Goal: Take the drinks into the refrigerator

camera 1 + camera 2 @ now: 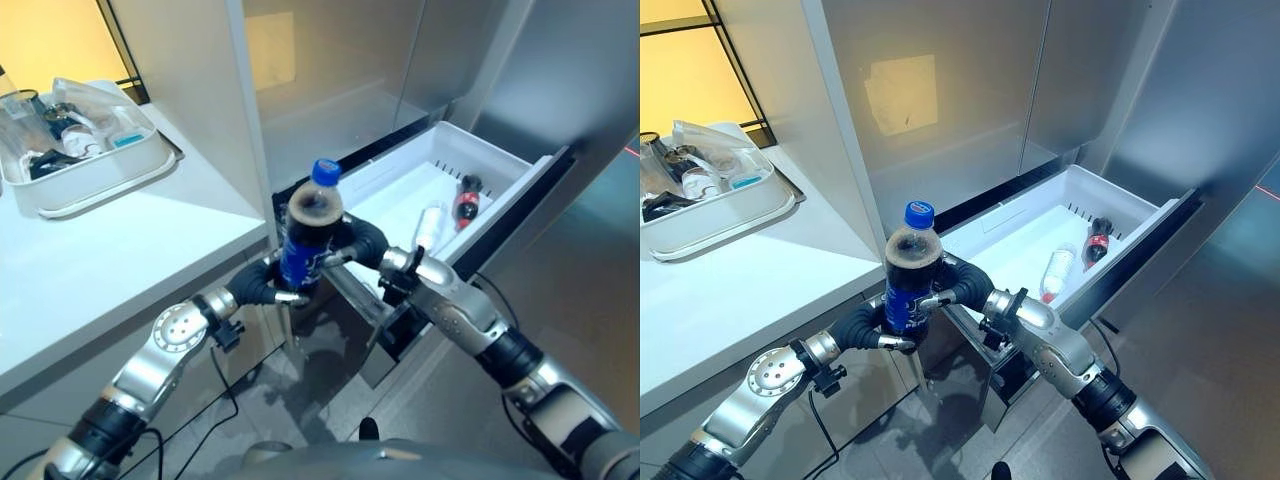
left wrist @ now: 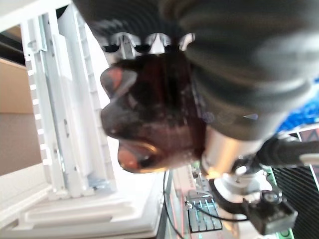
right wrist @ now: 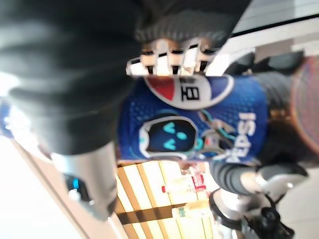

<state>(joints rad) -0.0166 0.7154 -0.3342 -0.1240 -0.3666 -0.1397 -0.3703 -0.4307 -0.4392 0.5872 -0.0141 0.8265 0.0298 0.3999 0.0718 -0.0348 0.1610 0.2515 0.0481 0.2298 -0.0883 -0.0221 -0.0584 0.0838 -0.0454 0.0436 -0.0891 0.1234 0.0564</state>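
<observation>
I hold the cola bottle point(image 1: 908, 282) upright in my left hand, its long axis vertical and its blue cap point(image 1: 919, 214) pointing up, out in front of the open refrigerator drawer point(image 1: 1110, 203) and beside the edge of the white worktop point(image 1: 750, 270). My left hand point(image 1: 872, 325) curls round the lower part of the bottle from one side, and my right hand point(image 1: 962, 282) is open beside its blue label on the other. Inside the white drawer a clear bottle point(image 1: 1057, 270) and a red-labelled cola bottle point(image 1: 1097, 241) lie on their sides. A white tray point(image 1: 725, 222) of odds and ends sits further back on the worktop.
</observation>
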